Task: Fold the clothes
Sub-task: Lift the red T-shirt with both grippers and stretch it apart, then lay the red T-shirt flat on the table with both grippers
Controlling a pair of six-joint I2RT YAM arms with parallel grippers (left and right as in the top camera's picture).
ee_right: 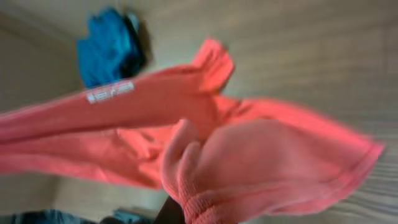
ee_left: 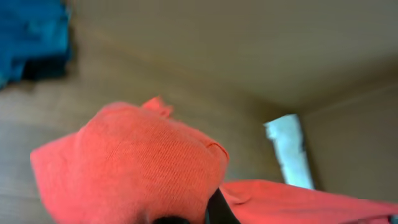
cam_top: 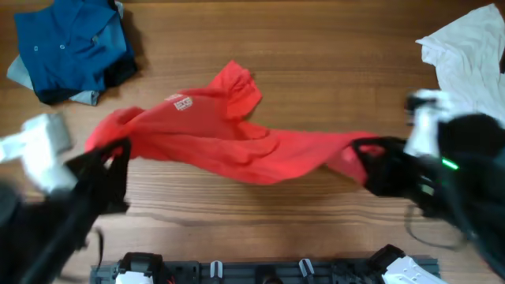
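While the red T-shirt [cam_top: 237, 146] hangs stretched above the middle of the wooden table [cam_top: 316, 55], the left gripper [cam_top: 120, 151] pinches one bunched end and the right gripper [cam_top: 364, 151] pinches the other.

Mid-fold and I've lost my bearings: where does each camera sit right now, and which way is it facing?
Overhead: above the table, looking straight down on the red T-shirt stretched between the left gripper and right gripper, both in view.
Left wrist: low on the left arm, looking across the table past bunched shirt; a dark left finger shows at the bottom.
Right wrist: on the right arm, looking along the shirt toward the blue garments; a dark right finger shows below.
Shared: both wrist views catch the shirt and blue garments.
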